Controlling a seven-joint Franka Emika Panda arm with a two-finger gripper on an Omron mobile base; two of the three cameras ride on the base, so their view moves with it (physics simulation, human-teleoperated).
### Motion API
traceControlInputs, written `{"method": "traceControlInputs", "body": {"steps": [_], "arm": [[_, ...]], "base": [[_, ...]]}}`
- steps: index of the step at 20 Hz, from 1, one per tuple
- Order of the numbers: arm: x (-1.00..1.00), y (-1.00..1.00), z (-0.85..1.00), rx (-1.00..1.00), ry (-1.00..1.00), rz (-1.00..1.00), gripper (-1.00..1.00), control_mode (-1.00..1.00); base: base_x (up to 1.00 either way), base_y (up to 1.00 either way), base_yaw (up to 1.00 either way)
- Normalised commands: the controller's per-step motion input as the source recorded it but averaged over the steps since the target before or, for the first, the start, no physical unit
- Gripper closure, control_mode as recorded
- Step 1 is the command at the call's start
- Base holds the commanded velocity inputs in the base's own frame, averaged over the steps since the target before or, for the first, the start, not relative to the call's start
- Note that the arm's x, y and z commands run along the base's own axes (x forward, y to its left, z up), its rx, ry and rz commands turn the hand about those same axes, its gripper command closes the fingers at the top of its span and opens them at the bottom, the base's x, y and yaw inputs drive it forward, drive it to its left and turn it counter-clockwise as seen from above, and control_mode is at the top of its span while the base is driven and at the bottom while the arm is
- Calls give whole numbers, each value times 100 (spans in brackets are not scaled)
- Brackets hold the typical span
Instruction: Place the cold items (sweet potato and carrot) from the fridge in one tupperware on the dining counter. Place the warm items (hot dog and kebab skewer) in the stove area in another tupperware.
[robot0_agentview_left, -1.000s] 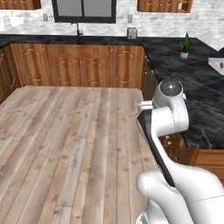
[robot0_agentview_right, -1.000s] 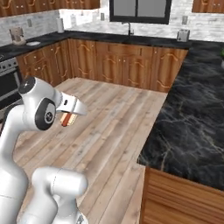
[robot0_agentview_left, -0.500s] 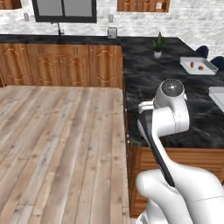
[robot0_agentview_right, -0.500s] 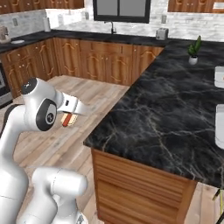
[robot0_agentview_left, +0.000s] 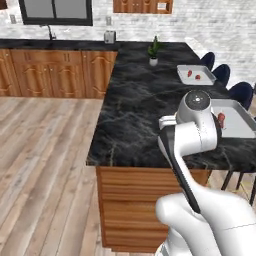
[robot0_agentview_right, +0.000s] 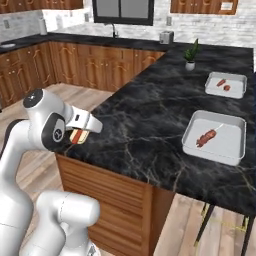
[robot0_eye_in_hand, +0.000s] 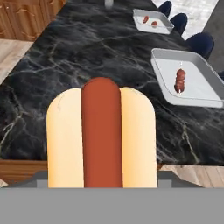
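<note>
My gripper (robot0_agentview_right: 79, 135) is shut on the hot dog (robot0_agentview_right: 76, 136), a sausage in a pale bun. It hangs at the near left corner of the black dining counter (robot0_agentview_right: 145, 120). In the hand view the hot dog (robot0_eye_in_hand: 101, 135) looms large and hides my fingertips. Ahead to the right lies a grey tupperware (robot0_eye_in_hand: 162, 83) holding the kebab skewer (robot0_eye_in_hand: 180, 80), also seen from the right base as tupperware (robot0_agentview_right: 228, 145) and skewer (robot0_agentview_right: 206, 136). A second tupperware (robot0_agentview_right: 240, 81) farther back holds two small reddish pieces (robot0_agentview_right: 223, 85), the sweet potato and carrot, too small to tell apart.
A small potted plant (robot0_agentview_right: 190, 55) stands on the counter's far end. Dark blue bar stools (robot0_agentview_left: 220, 75) line the counter's right side. Wooden cabinets and a window (robot0_agentview_right: 123, 9) run along the back wall. Wood floor (robot0_agentview_left: 45, 165) lies to the left of the counter.
The whole picture has swung from floor and back cabinets to the dining counter, so the base has moved. The hot dog stays in the gripper.
</note>
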Motion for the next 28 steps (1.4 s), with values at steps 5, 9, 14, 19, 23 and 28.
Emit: {"method": "traceControlInputs", "body": {"steps": [5, 9, 14, 19, 23, 28], "arm": [[0, 0, 0, 0, 0, 0, 100, 100], [0, 0, 0, 0, 0, 0, 100, 100], [0, 0, 0, 0, 0, 0, 100, 100], [0, 0, 0, 0, 0, 0, 100, 100], [0, 0, 0, 0, 0, 0, 100, 100], [0, 0, 0, 0, 0, 0, 100, 100]], "base": [[0, -92, 23], [0, -77, 35], [0, -75, 37], [0, -90, 37], [-10, -95, 30], [-16, -99, 27]]}}
